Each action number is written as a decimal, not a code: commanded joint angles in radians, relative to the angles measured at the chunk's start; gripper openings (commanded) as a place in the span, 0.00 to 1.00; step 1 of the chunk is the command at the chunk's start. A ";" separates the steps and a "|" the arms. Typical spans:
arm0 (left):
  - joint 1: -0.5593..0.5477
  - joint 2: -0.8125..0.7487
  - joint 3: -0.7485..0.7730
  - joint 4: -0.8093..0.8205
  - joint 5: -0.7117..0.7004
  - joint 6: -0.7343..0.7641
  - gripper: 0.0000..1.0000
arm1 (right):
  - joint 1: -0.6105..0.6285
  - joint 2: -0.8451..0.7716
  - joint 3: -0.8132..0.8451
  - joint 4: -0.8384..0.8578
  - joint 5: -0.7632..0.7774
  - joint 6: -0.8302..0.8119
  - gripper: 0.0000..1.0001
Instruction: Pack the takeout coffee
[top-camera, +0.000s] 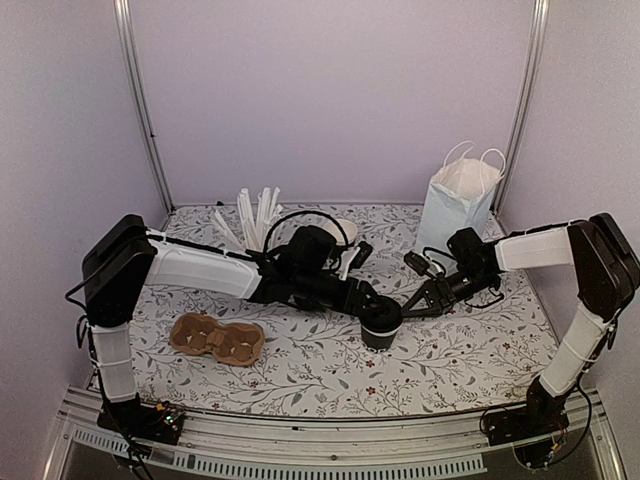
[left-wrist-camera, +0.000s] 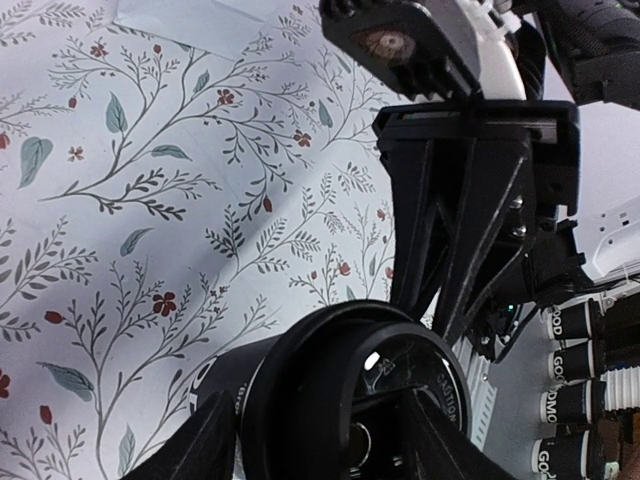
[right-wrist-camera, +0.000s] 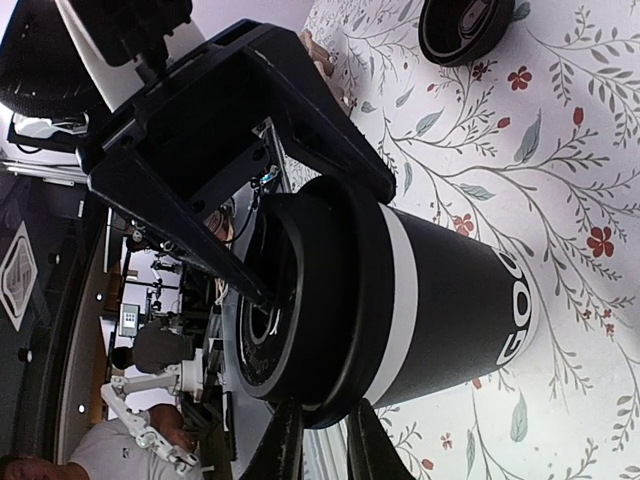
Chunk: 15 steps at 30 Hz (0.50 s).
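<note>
Coffee cup (right-wrist-camera: 450, 300) stands upright mid-table with both grippers at its lid (left-wrist-camera: 330, 380) — left gripper (left-wrist-camera: 315, 445) from 10 o'clock straddles it, grip I cannot confirm, right gripper (right-wrist-camera: 322, 445) from 2 o'clock pinches the rim.

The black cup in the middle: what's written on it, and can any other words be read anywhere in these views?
"GOO": white letters on the side of the black cup; the rest curves out of sight.
"AUTION": raised on its lid, the start hidden.
"OOD", "GO", "DMO", "GO": cut-off bits on spare cups at the right edge of the left wrist view.
Nothing else is legible.
</note>
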 joint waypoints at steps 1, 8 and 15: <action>-0.023 0.065 -0.025 -0.086 -0.011 0.021 0.58 | 0.021 0.094 -0.003 0.001 0.276 -0.009 0.09; -0.028 0.051 -0.119 -0.015 0.001 0.058 0.58 | 0.055 0.068 -0.006 -0.001 0.256 -0.030 0.28; -0.028 0.082 -0.195 0.079 -0.035 0.078 0.58 | 0.083 0.079 0.000 0.027 0.382 -0.013 0.22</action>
